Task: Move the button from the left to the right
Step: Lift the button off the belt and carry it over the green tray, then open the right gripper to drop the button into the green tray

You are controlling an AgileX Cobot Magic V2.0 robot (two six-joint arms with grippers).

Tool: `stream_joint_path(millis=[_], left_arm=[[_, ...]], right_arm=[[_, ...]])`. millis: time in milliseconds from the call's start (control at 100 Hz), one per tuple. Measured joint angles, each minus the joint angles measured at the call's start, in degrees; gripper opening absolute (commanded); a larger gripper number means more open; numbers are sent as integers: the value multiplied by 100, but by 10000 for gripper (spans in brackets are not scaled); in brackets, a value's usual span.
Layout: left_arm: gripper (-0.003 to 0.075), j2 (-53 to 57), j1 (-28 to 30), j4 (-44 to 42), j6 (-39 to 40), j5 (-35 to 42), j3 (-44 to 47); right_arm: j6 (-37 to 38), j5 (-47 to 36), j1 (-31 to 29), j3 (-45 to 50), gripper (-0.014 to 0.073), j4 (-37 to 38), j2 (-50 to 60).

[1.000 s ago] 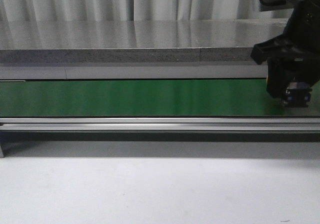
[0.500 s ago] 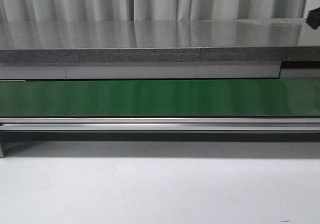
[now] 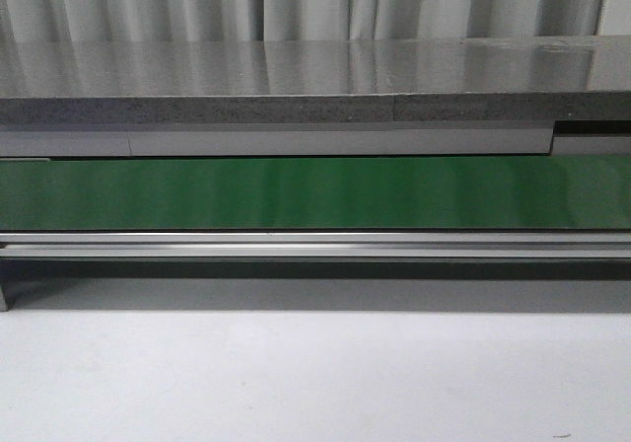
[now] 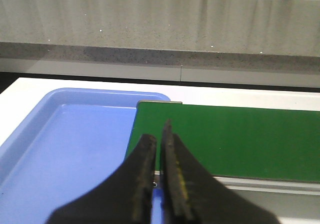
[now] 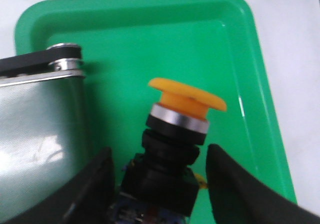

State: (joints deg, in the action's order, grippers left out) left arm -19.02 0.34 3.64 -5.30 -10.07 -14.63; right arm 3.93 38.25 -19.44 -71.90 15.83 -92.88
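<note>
Our right gripper pinches the button by its black body over the green tray, beside the belt's end roller; released from this height, we judge it could topple on its cap or roll toward that roller. Our left gripper is pressed together, empty, over the blue tray at the green conveyor belt, with a grey counter and curtains behind the belt.
</note>
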Motion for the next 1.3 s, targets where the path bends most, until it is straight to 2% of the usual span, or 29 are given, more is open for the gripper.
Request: stream_joint_path(millis=[180, 540, 830, 1130, 1300], left_arm=[[5, 0, 0, 0, 0, 0, 0], [5, 0, 0, 0, 0, 0, 0], [5, 0, 0, 0, 0, 0, 0], [5, 0, 0, 0, 0, 0, 0], [5, 0, 0, 0, 0, 0, 0]], right_arm=[[0, -262, -259, 0, 162, 35, -230], [0, -270, -271, 0, 168, -310, -1000], [0, -244, -271, 0, 307, -334, -1070], [-41, -188, -271, -13, 326, -376, -1070], [-50, -188, -235, -13, 441, -391, -1070]])
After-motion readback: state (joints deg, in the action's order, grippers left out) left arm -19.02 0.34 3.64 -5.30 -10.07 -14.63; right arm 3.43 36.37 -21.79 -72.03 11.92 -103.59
